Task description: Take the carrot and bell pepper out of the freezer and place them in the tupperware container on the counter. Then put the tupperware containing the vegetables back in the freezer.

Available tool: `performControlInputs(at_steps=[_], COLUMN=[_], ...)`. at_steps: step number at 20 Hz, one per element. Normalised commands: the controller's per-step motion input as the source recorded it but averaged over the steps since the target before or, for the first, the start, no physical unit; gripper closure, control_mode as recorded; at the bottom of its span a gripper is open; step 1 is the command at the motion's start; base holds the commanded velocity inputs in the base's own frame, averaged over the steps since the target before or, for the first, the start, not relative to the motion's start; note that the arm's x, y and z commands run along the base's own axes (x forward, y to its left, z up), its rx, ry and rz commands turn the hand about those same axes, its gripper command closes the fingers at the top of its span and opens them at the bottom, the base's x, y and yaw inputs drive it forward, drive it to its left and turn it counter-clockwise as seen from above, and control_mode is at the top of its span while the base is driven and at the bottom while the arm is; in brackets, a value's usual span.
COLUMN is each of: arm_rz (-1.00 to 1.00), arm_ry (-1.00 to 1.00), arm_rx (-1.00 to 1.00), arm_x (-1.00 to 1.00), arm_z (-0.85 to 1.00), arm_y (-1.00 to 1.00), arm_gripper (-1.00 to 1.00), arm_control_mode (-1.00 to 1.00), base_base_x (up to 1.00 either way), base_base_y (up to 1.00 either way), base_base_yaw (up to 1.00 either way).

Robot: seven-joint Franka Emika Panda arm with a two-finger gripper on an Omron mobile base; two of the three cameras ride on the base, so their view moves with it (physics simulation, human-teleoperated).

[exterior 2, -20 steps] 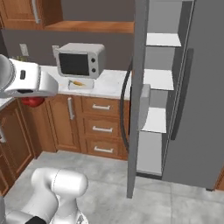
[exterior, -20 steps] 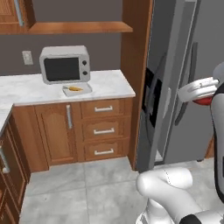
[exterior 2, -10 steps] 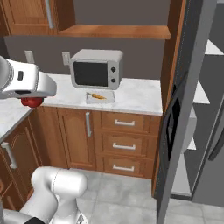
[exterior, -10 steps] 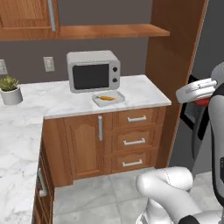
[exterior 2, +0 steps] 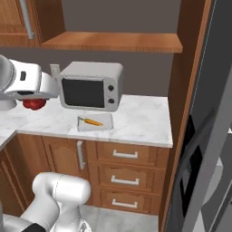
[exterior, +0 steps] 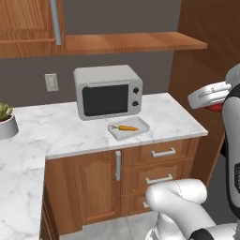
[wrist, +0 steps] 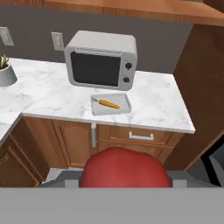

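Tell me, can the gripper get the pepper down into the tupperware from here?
Probably yes. The tupperware container lies open in front of the microwave with the carrot inside and room beside it. The gripper, holding the bell pepper, must first cross the gap.

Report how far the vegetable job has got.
Done: the slim orange carrot lies in the flat light-grey tupperware container on the white marble counter. In hand: the gripper holds the round dark-red bell pepper. Left: pepper into container, container into freezer.

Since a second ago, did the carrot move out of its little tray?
No. The carrot lies in the tupperware container in front of the microwave, as before; the base drove, so the whole picture shifted.
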Motion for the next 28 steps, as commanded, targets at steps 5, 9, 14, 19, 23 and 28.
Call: performControlInputs(at_steps=[5, 9, 14, 19, 23, 28], arm_rz=[0.00, 0.00, 0.00, 0.00, 0.00, 0.05], arm_ry=[0.00, 0.00, 0.00, 0.00, 0.12, 0.10], arm_rx=[0.00, 0.00, 0.00, 0.00, -0.02, -0.05], arm_x=[0.00, 0.00, 0.00, 0.00, 0.00, 0.18], arm_z=[0.00, 0.00, 0.00, 0.00, -0.33, -0.63], arm_y=[0.00, 0.00, 0.00, 0.00, 0.00, 0.10], arm_gripper=[1.00, 1.00, 1.00, 1.00, 1.00, 1.00], arm_control_mode=[1.00, 1.00, 1.00, 1.00, -1.00, -1.00], base_base_x=[0.69, 0.46, 0.31, 0.00, 0.00, 0.00], base_base_y=[0.09, 0.04, 0.01, 0.01, 0.00, 0.00], base_base_yaw=[0.00, 0.00, 0.00, 0.00, 0.00, 0.00])
